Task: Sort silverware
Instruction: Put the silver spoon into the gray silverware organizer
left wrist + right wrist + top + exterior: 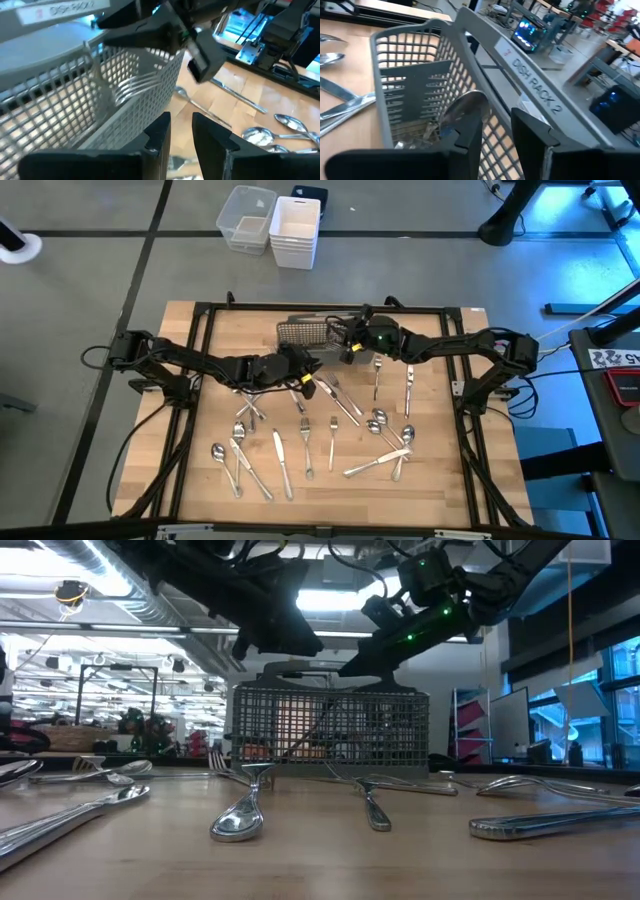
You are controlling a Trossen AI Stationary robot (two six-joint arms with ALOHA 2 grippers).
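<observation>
From above, the silverware (pixel 330 430) is mostly scattered loose across the wooden table (pixel 440 480), with the grey mesh caddy (pixel 305 332) at the far edge. The right gripper (pixel 352 340) hangs right over the caddy's right end and the left gripper (pixel 300 372) sits just in front of the caddy. At table level, spoons and forks lie all over in front of the caddy (pixel 330 730), one spoon (pixel 240 820) up close, both arms overhead. The left wrist cam shows the left gripper (pixel 181 132) with a narrow gap and nothing between its fingers, a fork (pixel 135 86) inside the basket behind the mesh. The right wrist cam has the right gripper (pixel 497 132) parted and empty over the caddy, with a spoon (pixel 465 107) in the compartment right below.
</observation>
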